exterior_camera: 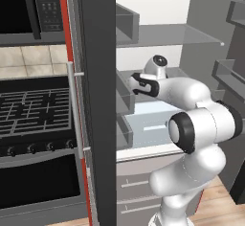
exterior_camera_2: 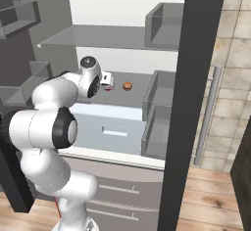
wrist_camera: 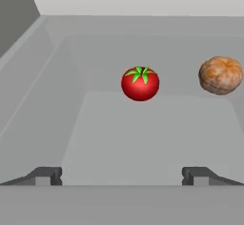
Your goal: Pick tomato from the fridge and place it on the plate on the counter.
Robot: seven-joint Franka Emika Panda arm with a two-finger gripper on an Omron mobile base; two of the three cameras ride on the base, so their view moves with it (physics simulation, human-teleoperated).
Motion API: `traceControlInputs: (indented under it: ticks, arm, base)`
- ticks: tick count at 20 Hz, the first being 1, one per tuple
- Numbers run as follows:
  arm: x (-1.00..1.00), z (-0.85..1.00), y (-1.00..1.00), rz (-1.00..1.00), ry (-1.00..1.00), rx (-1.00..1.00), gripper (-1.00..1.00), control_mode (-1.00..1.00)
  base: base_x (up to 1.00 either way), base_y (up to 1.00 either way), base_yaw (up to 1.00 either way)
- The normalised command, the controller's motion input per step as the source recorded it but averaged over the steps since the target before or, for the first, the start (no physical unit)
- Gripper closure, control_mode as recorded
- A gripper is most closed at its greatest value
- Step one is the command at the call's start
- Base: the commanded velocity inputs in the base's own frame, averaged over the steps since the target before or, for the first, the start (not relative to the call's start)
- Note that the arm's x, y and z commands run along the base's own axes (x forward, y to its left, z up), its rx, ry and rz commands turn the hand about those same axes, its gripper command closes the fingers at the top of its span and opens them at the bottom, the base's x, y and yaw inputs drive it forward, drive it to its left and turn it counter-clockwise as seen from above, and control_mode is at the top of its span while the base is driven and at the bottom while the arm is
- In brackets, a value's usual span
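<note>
On the grey shelf (wrist_camera: 143, 133) inside the fridge (exterior_camera_2: 122, 10) I see the tomato (wrist_camera: 140, 83): small, round, glossy red, with a bright green star of a stem on top. It sits upright on the shelf, well back from my fingers (wrist_camera: 122, 175), roughly centred between them and a touch to the right of middle in the hand view. To its right, clearly apart from it, lies a brownish-orange mottled ball (wrist_camera: 220, 75), a little larger than the tomato.

My fingers are spread wide, one tip low at the left and one low at the right of the hand view, with nothing between them; they grip nothing.

From the right base view I can make out the tomato (exterior_camera_2: 108, 88) as a small red spot just beside the hand, with the ball (exterior_camera_2: 127, 86) a little further right on the same shelf. Below the shelf is the pale drawer (exterior_camera_2: 110, 129), and grey door bins (exterior_camera_2: 159, 107) hang at the right.

From the left base view my arm (exterior_camera: 191, 124) reaches into the fridge past its dark door edge. Left of it stand a stove (exterior_camera: 33, 105) and a microwave (exterior_camera: 28, 5); the microwave's small green display is too blurred for me to read.
</note>
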Motion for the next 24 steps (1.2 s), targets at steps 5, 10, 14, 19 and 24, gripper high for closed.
traceControlInputs:
  ticks: [5, 10, 14, 19, 24]
  arm:
    - [0.29, 0.00, -0.02, 0.01, 0.00, 0.00, -1.00, -1.00]
    - [0.30, -0.05, -0.18, 0.01, 0.00, 0.00, -1.00, -1.00]
    - [0.18, -0.03, -0.10, 0.01, 0.00, 0.00, -1.00, -1.00]
    - [0.04, -0.11, 0.00, 0.00, 0.00, 0.00, -1.00, -1.00]
    - [0.02, -0.21, 0.00, 0.00, 0.00, -0.01, -1.00, -1.00]
  base:
    - [0.00, 0.00, 0.00]
    - [0.00, 0.00, 0.00]
    - [0.00, 0.00, 0.00]
    - [0.00, 0.00, 0.00]
    - [0.00, 0.00, 0.00]
